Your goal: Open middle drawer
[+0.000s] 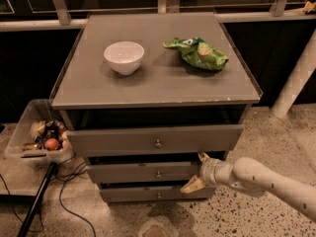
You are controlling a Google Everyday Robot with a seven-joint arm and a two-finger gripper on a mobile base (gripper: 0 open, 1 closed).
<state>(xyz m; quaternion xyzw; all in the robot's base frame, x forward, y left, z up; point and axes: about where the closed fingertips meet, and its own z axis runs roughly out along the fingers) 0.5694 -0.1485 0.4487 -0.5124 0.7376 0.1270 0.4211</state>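
Note:
A grey cabinet point(158, 88) has three drawers. The middle drawer point(143, 173) has a plain front and a small round knob point(158, 174); it sits slightly out from the cabinet. The top drawer point(155, 139) above it is pulled out a little further. My gripper point(196, 172) is at the right end of the middle drawer's front, to the right of the knob and apart from it. Its two yellowish fingers point(191, 185) are spread, one up and one down, with nothing between them. The white arm point(261, 179) comes in from the lower right.
A white bowl point(124, 57) and a green chip bag point(197, 53) lie on the cabinet top. The bottom drawer point(155, 194) is below. A clear bin point(39, 139) of items stands on the left, with cables point(69, 191) on the speckled floor. A white post point(296, 78) stands right.

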